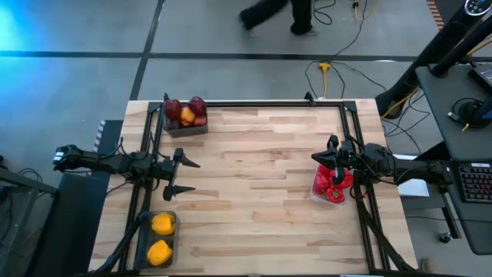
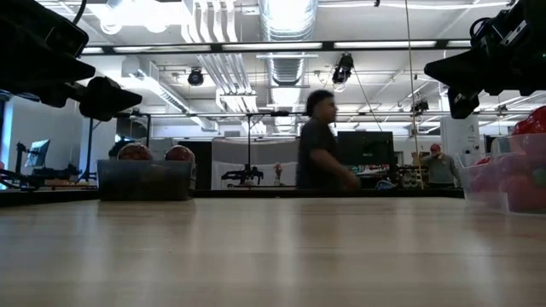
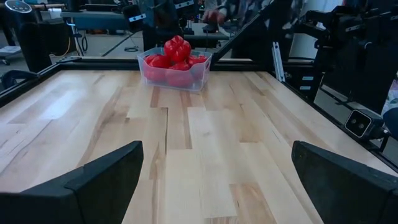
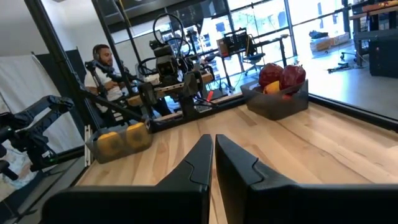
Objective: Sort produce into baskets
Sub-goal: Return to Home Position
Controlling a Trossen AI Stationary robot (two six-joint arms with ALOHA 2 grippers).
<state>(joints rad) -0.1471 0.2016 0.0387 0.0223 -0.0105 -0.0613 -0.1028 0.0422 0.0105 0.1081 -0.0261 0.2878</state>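
Observation:
The produce lies in three baskets. A dark basket [image 1: 184, 123] at the far left holds dark red apples [image 1: 197, 108] and an orange-yellow fruit [image 1: 187, 115]. A dark basket [image 1: 159, 238] at the near left holds two yellow peppers [image 1: 161, 251]. A clear basket [image 3: 175, 73] at the right edge holds red peppers [image 1: 330, 185]. My left gripper [image 1: 184, 175] stands open above the table's left edge. My right gripper [image 1: 317, 158] is shut, above the clear basket, touching nothing.
The wide middle of the wooden table [image 1: 261, 177] lies bare. A black metal frame [image 1: 254, 103] runs along the table's edges. A person [image 2: 322, 141] walks past behind the far edge, and another person [image 4: 102, 65] sits in the room beyond.

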